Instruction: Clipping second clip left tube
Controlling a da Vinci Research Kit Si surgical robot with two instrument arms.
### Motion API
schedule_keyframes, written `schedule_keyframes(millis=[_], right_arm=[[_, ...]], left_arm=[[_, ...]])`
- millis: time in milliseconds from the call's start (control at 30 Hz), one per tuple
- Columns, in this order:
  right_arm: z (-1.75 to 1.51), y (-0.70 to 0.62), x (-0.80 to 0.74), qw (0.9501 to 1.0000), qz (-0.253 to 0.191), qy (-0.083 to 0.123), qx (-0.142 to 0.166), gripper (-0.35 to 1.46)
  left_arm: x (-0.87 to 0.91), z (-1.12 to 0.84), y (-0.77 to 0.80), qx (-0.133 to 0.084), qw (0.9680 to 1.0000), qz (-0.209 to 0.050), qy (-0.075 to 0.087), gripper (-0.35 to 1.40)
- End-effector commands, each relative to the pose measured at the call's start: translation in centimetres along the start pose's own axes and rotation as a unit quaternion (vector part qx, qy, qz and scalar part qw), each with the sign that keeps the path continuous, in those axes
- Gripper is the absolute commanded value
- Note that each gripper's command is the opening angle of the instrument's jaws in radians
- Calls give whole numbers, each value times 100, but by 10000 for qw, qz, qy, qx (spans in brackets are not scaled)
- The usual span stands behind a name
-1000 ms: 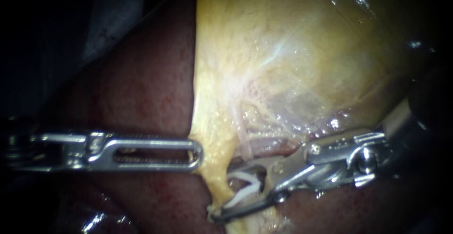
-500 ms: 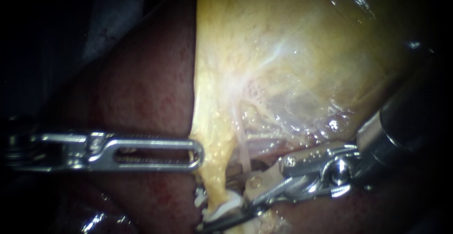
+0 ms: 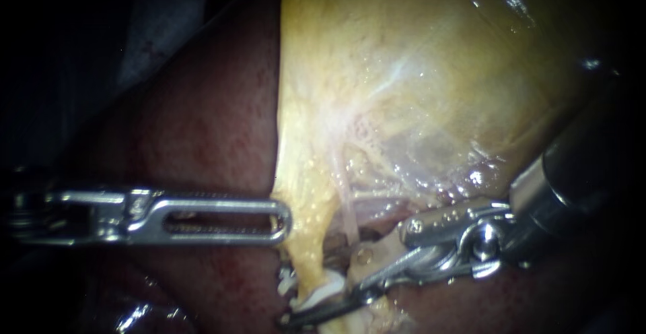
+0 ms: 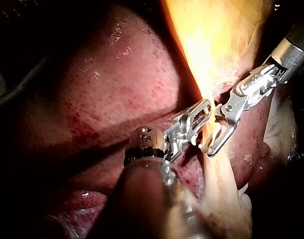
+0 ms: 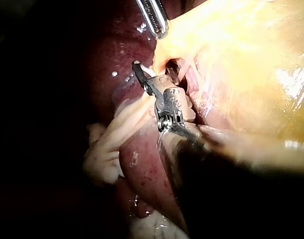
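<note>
1. Dark red liver [image 3: 202, 125] is lying beneath everything, filling the left and lower parts of the endoscope view.
2. The yellow gallbladder [image 3: 417, 58] is hanging over it and narrowing downward into a thin strand.
3. The right instrument [image 3: 311, 285] is reaching in low across the liver. Its hand, two jaws standing apart, is carrying a white clip [image 3: 326, 297] between them and straddling that strand.
4. The left instrument [image 3: 279, 221] is lying level. Its hand is pressed together and, as far as can be judged, is pinching the gallbladder's edge just above the strand.
5. The left tube [image 3: 311, 270], taken here to be that yellow strand, is sitting between the right jaws, with a paler tube [image 3: 346, 206] just beside it.
6. The white clip is wrapping around the left tube but is showing a gap, so it seems placed and not yet squeezed shut. Closing it and letting go are looking like the steps left. Whether another clip is already sitting on this tube cannot be told.
</note>
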Motion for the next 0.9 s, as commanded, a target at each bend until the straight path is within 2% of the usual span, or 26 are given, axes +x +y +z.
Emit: schedule_keyframes(millis=[33, 167, 233, 400, 500, 900], right_arm=[[-1, 1, 0, 10000, 30, 4, -8, 34], [-4, 4, 2, 9999, 98, 33, -57, 27], [-7, 5, 1, 9996, 275, 16, -61, 6], [-7, 9, 0, 9994, 305, -128, -140, -22], [-6, 9, -1, 9993, 297, -164, -142, -32], [-6, 9, -2, 9993, 295, -171, -129, -35]], left_arm=[[0, 0, 0, 0, 10000, 1, -1, -35], [0, 1, 0, -1, 10000, 1, -1, -35], [0, 1, 0, -2, 10000, 3, -2, -35], [0, 2, 1, -3, 10000, 3, -3, -35], [0, 2, 1, -3, 10000, 3, -3, -35], [0, 2, 1, -4, 10000, 3, -3, -35]])
